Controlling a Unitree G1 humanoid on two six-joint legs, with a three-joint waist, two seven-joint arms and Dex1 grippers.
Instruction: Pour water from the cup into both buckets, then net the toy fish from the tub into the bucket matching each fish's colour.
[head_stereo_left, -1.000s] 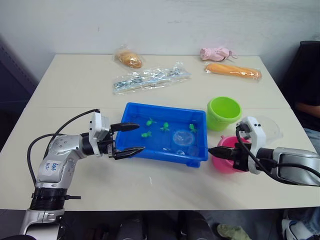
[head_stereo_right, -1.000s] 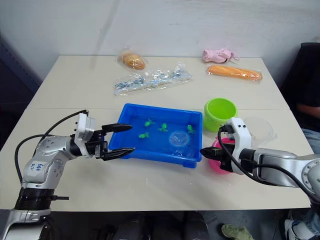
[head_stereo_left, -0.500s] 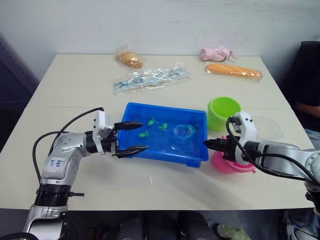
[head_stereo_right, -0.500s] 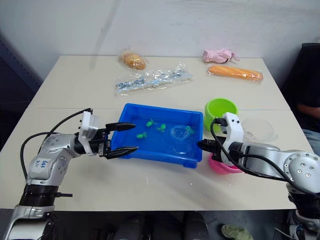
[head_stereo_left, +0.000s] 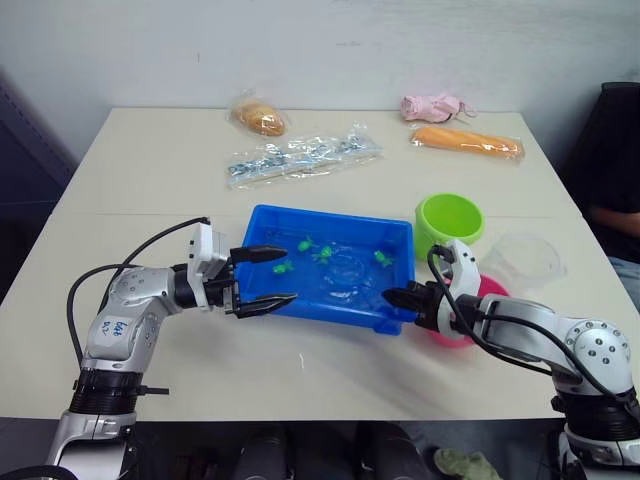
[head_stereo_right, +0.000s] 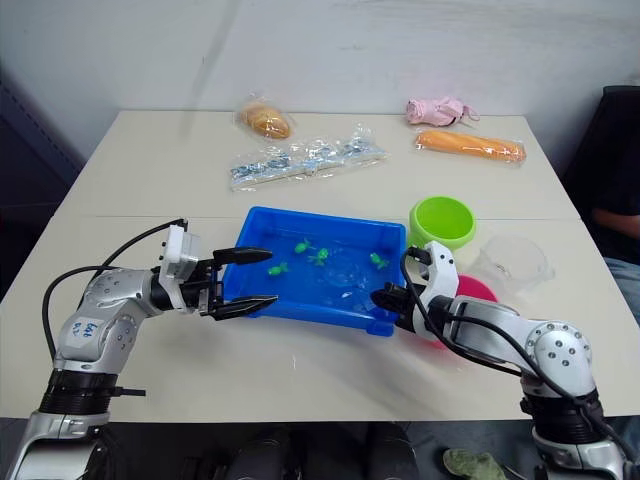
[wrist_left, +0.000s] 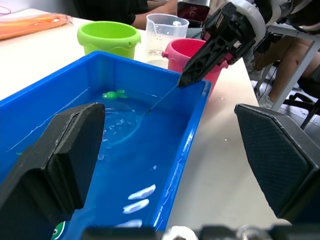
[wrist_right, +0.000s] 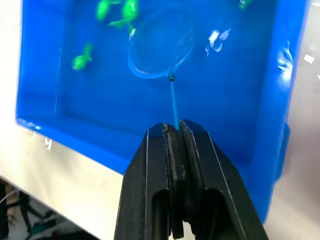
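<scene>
Two grippers at tub (head_stereo_left: 330, 300) | right (wrist_right: 175, 131) clamped on net (wrist_right: 160, 47) handle, hoop seemingly submerged | left (head_stereo_left: 262, 277) spread wide over near-left corner

A lab-like test room: plain white wall (head_stereo_left: 330, 50), bare beige table (head_stereo_left: 150, 170) (seated person (head_stereo_left: 612, 170) alongside).

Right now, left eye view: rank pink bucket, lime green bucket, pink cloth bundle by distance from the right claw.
1. Pink plastic bucket, just behind the right claw.
2. Lime green plastic bucket, farther back.
3. Pink cloth bundle, at the table's far edge.
</scene>
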